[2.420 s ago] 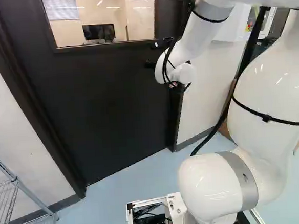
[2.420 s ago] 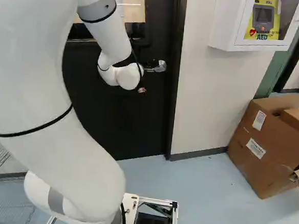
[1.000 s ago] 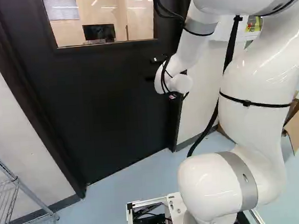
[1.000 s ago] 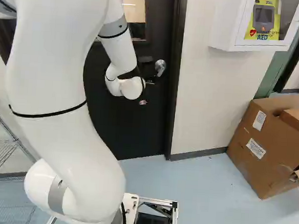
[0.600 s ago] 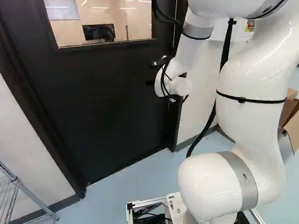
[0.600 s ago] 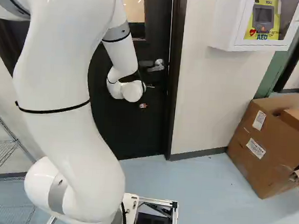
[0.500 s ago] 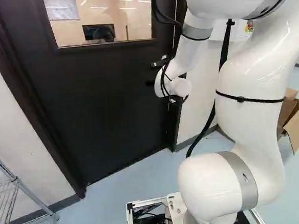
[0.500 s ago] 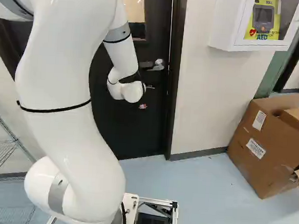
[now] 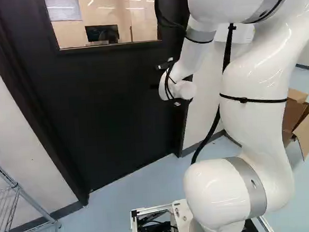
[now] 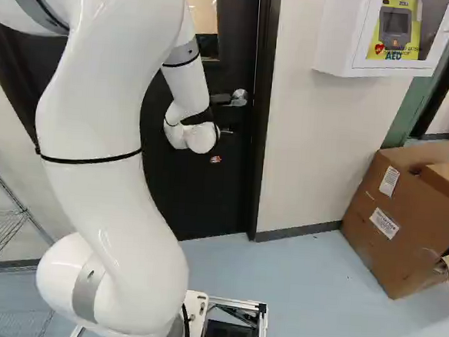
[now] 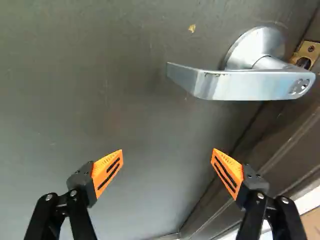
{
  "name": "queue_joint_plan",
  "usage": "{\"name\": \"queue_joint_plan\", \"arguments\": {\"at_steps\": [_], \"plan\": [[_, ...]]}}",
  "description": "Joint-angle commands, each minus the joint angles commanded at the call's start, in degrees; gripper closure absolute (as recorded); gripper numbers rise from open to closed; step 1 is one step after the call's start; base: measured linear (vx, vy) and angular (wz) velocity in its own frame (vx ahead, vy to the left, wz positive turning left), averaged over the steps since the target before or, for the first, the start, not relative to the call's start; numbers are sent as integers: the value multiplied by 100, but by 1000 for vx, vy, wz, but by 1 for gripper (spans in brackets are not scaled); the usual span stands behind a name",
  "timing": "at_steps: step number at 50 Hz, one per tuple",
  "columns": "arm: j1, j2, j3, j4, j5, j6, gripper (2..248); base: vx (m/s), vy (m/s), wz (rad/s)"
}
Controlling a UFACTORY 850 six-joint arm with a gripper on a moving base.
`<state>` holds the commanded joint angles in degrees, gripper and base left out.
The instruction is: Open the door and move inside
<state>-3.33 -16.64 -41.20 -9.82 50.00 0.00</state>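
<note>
In both base views the arm (image 9: 256, 125) is cut off by the top edge. The gripper (image 9: 154, 86) is mostly hidden behind the last joint, and in the wrist view its fingers (image 11: 107, 170) are cut off at their bases. The top of the door (image 9: 101, 109) and its window (image 9: 132, 24) is left out of the left base view. The monitor (image 9: 102, 32) is too small to be read. The wire shelf (image 9: 37, 205), cardboard box (image 10: 406, 220) and wall cabinet (image 10: 341, 38) are only partly shown.

Bright base views, glare on the arm (image 9: 258, 122) — the wrist view dimmer.
</note>
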Motion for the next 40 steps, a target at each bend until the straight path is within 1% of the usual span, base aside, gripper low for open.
{"name": "queue_joint_plan", "arguments": {"at_steps": [28,40], "plan": [[162,-493,-598,516,0,0,3,0,0,0],[249,-712,-871,584,0,0,3,0,0,0]]}}
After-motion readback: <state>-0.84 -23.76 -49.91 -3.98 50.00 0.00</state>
